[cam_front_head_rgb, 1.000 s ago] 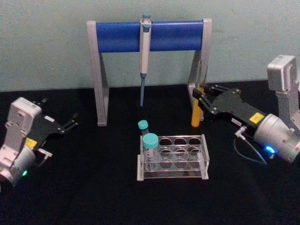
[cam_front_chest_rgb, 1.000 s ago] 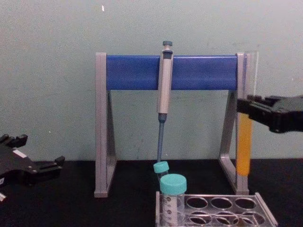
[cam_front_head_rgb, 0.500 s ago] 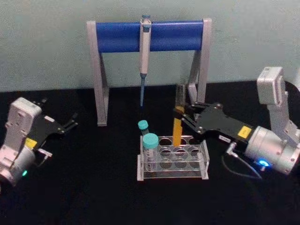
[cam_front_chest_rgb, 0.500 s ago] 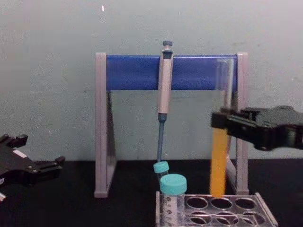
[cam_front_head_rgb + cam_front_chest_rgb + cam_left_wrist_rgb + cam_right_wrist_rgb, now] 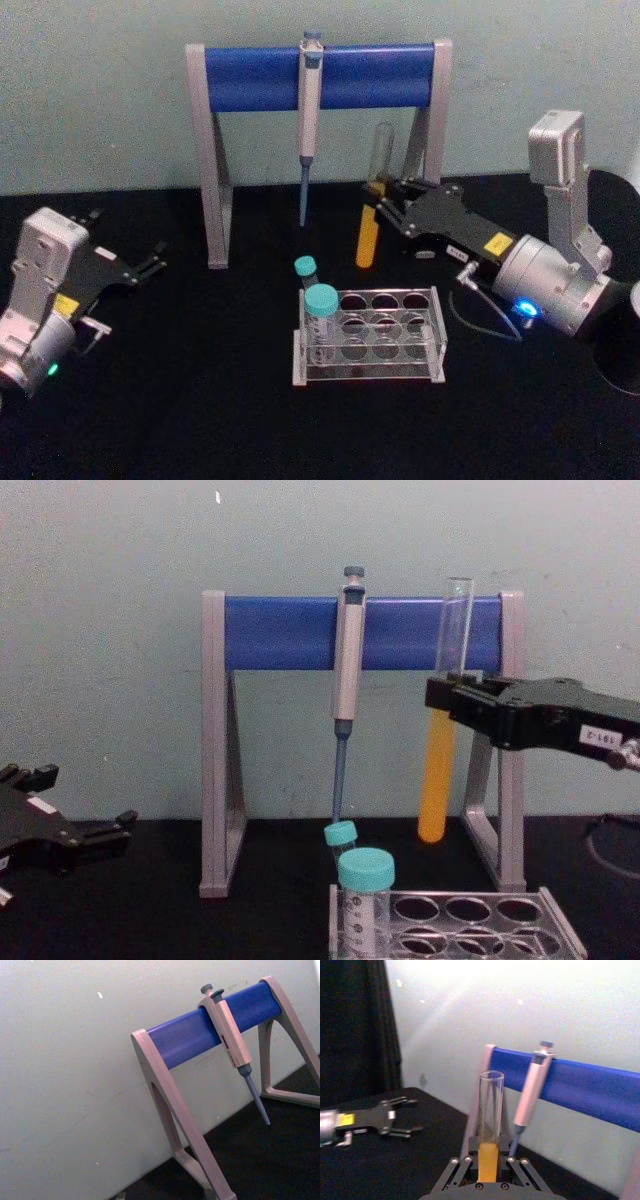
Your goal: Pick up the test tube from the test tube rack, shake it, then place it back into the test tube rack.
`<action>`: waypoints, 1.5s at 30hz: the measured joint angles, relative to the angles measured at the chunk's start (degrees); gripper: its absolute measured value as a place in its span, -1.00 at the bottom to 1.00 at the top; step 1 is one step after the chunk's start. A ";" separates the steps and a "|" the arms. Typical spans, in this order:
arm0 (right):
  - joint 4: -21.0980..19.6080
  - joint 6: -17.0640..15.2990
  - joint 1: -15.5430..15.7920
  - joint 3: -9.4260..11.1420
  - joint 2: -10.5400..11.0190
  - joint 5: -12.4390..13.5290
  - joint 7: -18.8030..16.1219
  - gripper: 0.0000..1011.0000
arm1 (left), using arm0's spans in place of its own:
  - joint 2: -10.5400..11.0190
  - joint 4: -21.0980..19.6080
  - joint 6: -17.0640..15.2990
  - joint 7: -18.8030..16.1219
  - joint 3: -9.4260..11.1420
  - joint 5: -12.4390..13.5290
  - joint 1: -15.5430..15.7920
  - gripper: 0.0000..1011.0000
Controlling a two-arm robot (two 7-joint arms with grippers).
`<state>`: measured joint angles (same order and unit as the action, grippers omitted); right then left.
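The long, slim, uncapped clear glass test tube (image 5: 371, 205) is upright in the air, its lower half full of orange-yellow liquid. It is clear of the low translucent grey plastic test tube rack (image 5: 437, 340), behind it and above the black table (image 5: 200, 400). In the chest view its rounded bottom hangs well above the rack's holes. The right gripper (image 5: 379, 207) is clamped on the tube at about mid-height, just above the liquid line, with the arm reaching in from the right.

The tube stands near the right leg of the tall grey-and-blue pipette stand (image 5: 320, 75), where a grey pipette (image 5: 308, 100) hangs from the bar. 2 shorter teal-capped tubes (image 5: 320, 300) sit at the rack's left end, and the other holes look free. The left gripper (image 5: 150, 262) rests low at the left, fingers spread and holding nothing.

This looks like the shaking stage, or the carry to the rack that follows it. With no cap on the tube, any shake should be short, side to side, and close to vertical so the liquid stays below the open mouth. The swing should also stay off the stand's leg. For the return, the rounded bottom should be centred over 1 free hole, away from the capped tubes, then lowered straight. The grip should release once the tube is seated.
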<state>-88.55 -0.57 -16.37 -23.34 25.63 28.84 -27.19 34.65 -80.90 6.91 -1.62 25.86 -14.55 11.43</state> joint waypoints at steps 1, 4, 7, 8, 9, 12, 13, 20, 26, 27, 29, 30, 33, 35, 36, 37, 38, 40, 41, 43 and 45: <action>0.18 0.00 -0.08 0.12 -0.14 -0.15 0.36 -0.56 | 0.00 0.00 0.00 0.00 0.00 0.00 0.00 0.98; 0.64 -0.05 -0.15 0.65 -0.49 -0.62 1.62 -0.56 | 0.00 0.00 0.00 0.00 0.00 0.00 0.00 0.98; 0.77 -0.24 0.03 1.23 -0.65 -1.08 2.47 -0.56 | 0.00 0.00 0.00 0.00 0.00 0.00 0.00 0.98; 0.77 -0.24 0.03 1.23 -0.65 -1.08 2.47 -0.56 | 0.00 0.00 0.00 0.00 0.00 0.00 0.00 0.98; 0.74 -0.35 0.13 1.40 -0.68 -1.20 2.67 -0.56 | 0.00 0.00 0.00 0.00 0.00 0.00 0.00 0.98; 0.69 -0.46 0.27 1.66 -0.72 -1.42 2.73 -0.56 | 0.00 0.00 0.00 0.00 0.00 0.00 0.00 0.98; 0.68 -0.51 0.32 1.75 -0.74 -1.50 2.73 -0.56 | 0.00 0.00 0.00 0.00 0.00 0.00 0.00 0.98; 0.48 -0.72 0.49 2.00 -0.78 -1.81 2.63 -0.56 | 0.00 0.00 0.00 0.00 0.00 0.00 0.00 0.98; 0.38 -0.87 0.61 2.18 -0.87 -2.10 2.58 -0.56 | 0.00 0.00 0.00 0.00 0.00 0.00 0.00 0.98; 0.34 -0.87 0.64 2.20 -0.88 -2.13 2.58 -0.56 | 0.00 0.00 0.00 0.00 0.00 0.00 0.00 0.98; 0.25 -0.87 0.73 2.27 -0.89 -2.21 2.54 -0.56 | 0.00 0.00 0.00 0.00 0.00 0.00 0.00 0.98; 0.24 -0.87 0.75 2.28 -0.89 -2.24 2.53 -0.56 | 0.00 0.00 0.00 0.00 0.00 0.00 0.00 0.98; 0.22 -0.87 0.79 2.36 -0.92 -2.34 2.37 -0.56 | 0.00 0.00 0.00 0.00 0.00 0.00 0.00 0.98; 0.22 -0.87 0.80 2.38 -0.93 -2.35 2.32 -0.56 | 0.00 0.00 0.00 0.00 0.00 0.00 0.00 0.98; 0.20 -0.88 0.80 2.39 -0.93 -2.38 2.29 -0.56 | 0.00 0.00 0.00 0.00 0.00 0.00 0.00 0.98; 0.19 -0.90 0.80 2.39 -0.93 -2.39 2.28 -0.56 | 0.00 0.00 0.00 0.00 0.00 0.00 0.00 0.98; 0.13 -0.93 0.85 2.41 -0.92 -2.42 2.28 -0.56 | 0.00 0.00 0.00 0.00 0.00 0.00 0.00 0.98; 0.06 -0.95 0.91 2.43 -0.91 -2.45 2.27 -0.56 | 0.00 0.00 0.00 0.00 0.00 0.00 0.00 0.98; 0.00 -0.96 0.94 2.45 -0.89 -2.46 2.26 -0.56 | 0.00 0.00 0.00 0.00 0.00 0.00 0.00 0.98; -0.16 -0.97 1.03 2.50 -0.83 -2.47 2.21 -0.56 | 0.00 0.00 0.00 0.00 0.00 0.00 0.00 0.98; -0.54 -0.98 1.24 2.62 -0.59 -2.43 1.94 -0.56 | 0.00 0.00 0.00 0.00 0.00 0.00 0.00 0.98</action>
<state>-89.09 -1.56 -15.14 -20.72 25.04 26.41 -25.25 34.64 -80.90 6.91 -1.62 25.86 -14.55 11.43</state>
